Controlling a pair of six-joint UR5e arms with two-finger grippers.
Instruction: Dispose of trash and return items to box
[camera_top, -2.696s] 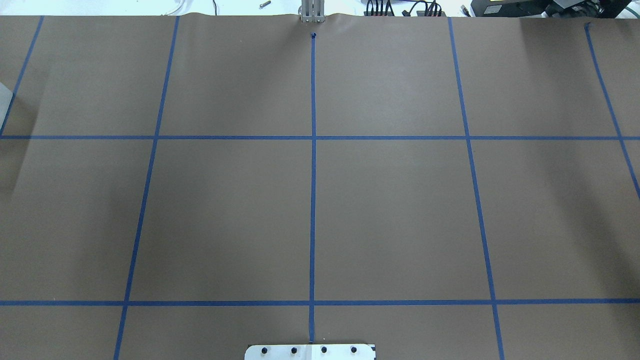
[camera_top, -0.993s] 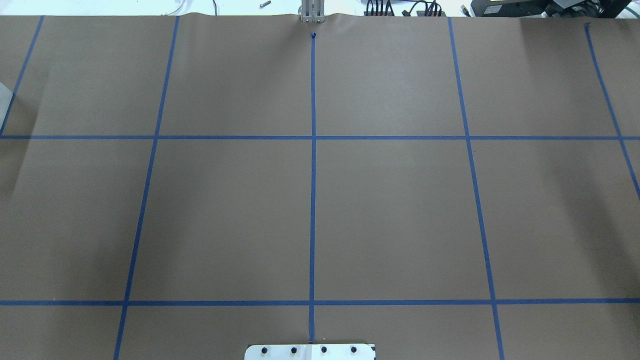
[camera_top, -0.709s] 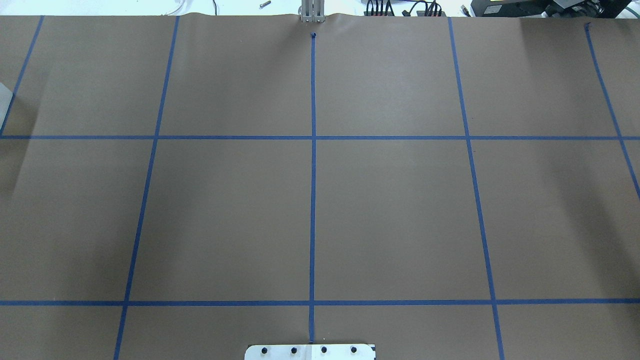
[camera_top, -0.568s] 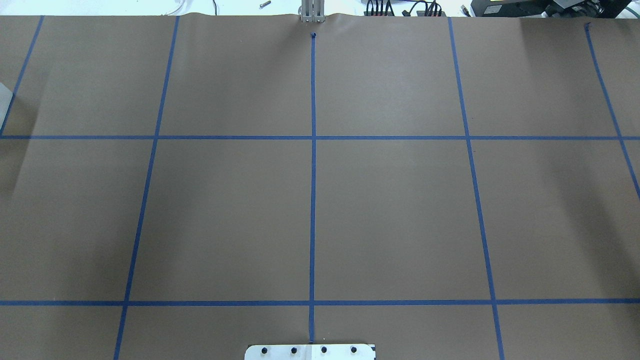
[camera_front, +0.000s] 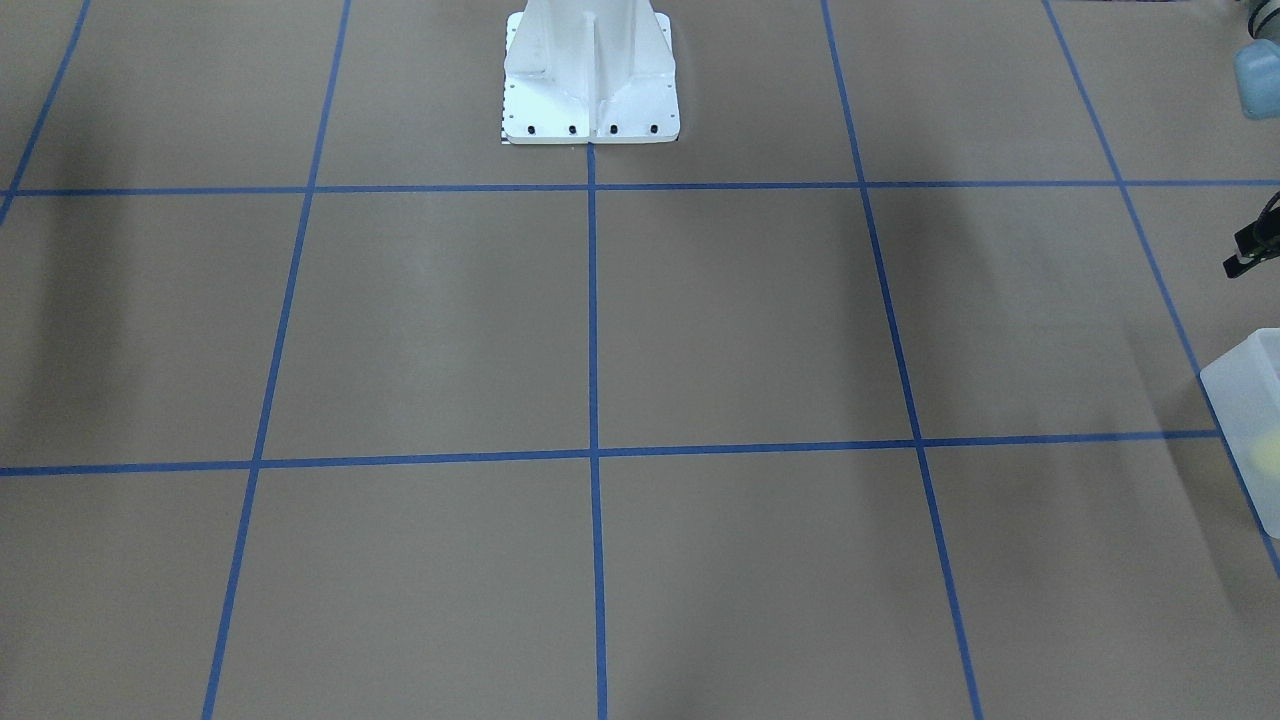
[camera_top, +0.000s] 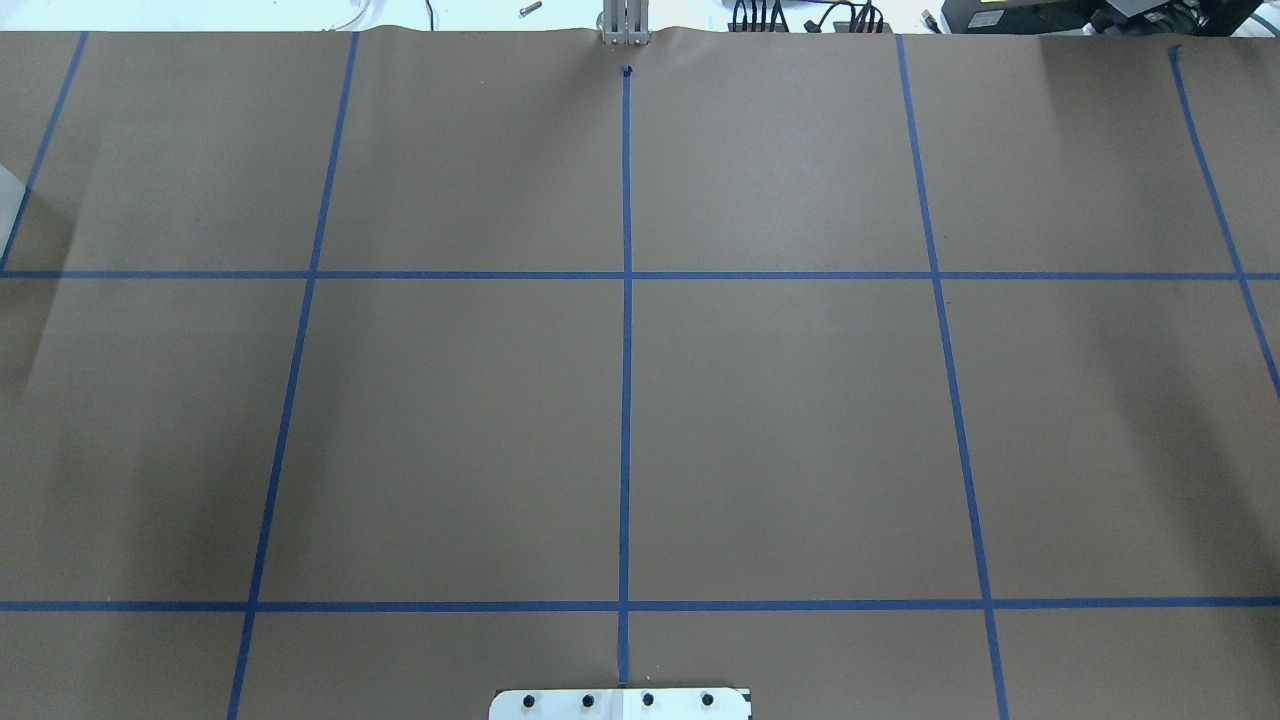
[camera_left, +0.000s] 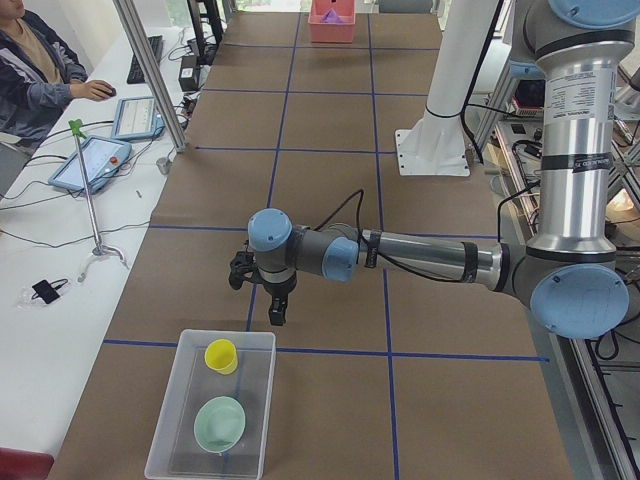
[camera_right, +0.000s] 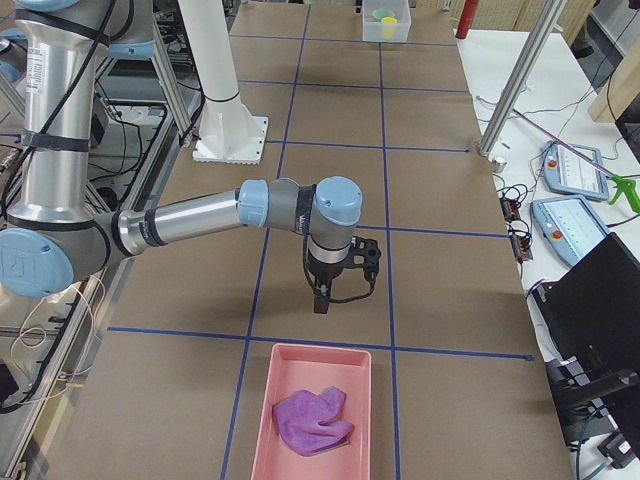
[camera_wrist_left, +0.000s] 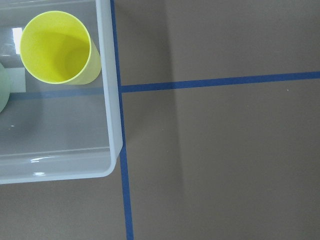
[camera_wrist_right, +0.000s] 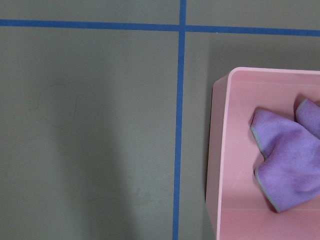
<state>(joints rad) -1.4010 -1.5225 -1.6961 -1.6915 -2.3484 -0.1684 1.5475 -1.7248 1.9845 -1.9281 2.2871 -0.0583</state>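
Note:
The translucent white box (camera_left: 255, 390) stands at the table's left end. The yellow cup (camera_left: 221, 356) stands upright in it and the mint-green bowl (camera_left: 220, 423) lies beside the cup. The left wrist view looks down on the box's corner (camera_wrist_left: 114, 115), the cup (camera_wrist_left: 55, 47) and a sliver of the bowl (camera_wrist_left: 2, 92). My left gripper (camera_left: 277, 318) points down over the table just beyond the box; I cannot tell if it is open. My right gripper (camera_right: 320, 305) points down in front of a pink tray (camera_right: 320, 370); I cannot tell its state either.
The pink tray holds a crumpled purple cloth (camera_right: 315, 420), also in the right wrist view (camera_wrist_right: 290, 165). The white robot pedestal (camera_front: 590, 70) stands at the table's near-robot edge. The box's corner shows at the overhead view's left edge (camera_top: 8, 205). Operators' tablets lie beyond the far edge.

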